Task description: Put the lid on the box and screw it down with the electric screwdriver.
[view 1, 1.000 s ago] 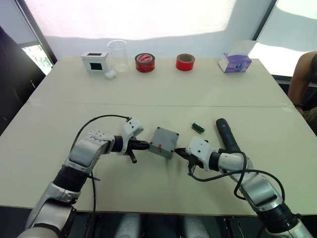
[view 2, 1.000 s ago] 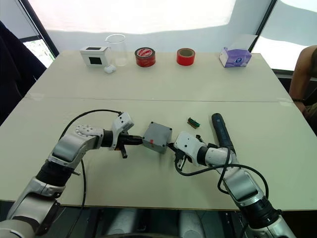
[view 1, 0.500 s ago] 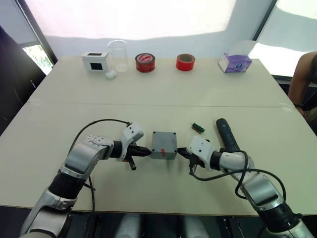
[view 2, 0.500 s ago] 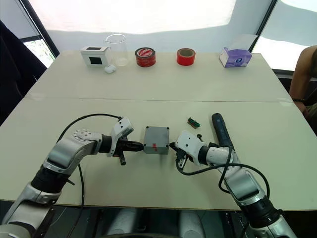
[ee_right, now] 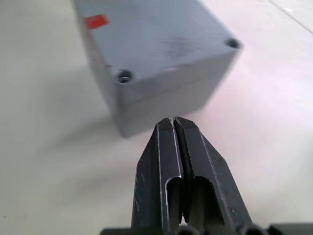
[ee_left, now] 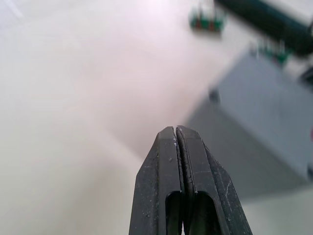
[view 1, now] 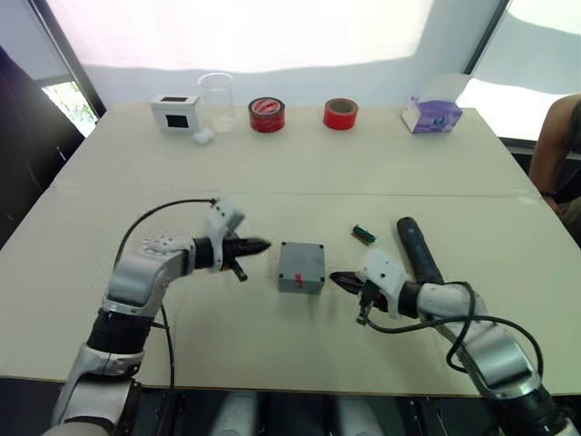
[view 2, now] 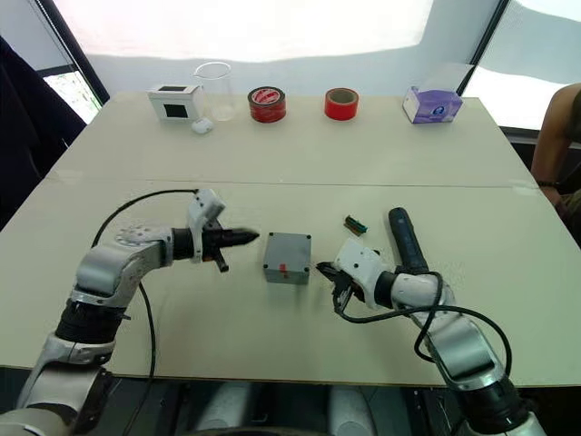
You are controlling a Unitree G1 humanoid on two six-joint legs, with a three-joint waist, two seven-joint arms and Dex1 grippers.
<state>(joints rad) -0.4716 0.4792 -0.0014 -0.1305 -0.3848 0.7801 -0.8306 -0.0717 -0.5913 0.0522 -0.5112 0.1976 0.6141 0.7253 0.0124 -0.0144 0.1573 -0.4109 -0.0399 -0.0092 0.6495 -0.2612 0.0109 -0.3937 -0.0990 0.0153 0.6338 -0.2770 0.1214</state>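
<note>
From the head camera I see the box (view 1: 301, 266) with its lid (ee_right: 161, 34) already on, sitting on the table (view 1: 300, 173) between my left gripper (view 1: 260, 243) and right gripper (view 1: 338, 278), touching neither. The wrist views show both pairs of fingers pressed together, empty, and the lid's corner screw holes up close. The electric screwdriver (view 1: 416, 249) lies beside my right arm

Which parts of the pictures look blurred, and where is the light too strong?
Left wrist view: the fingers are sharp, while the box and the electric screwdriver behind are blurred. Right wrist view: the box's near corner is sharp, its far end soft. Eye views: the window above the table is washed out.
</note>
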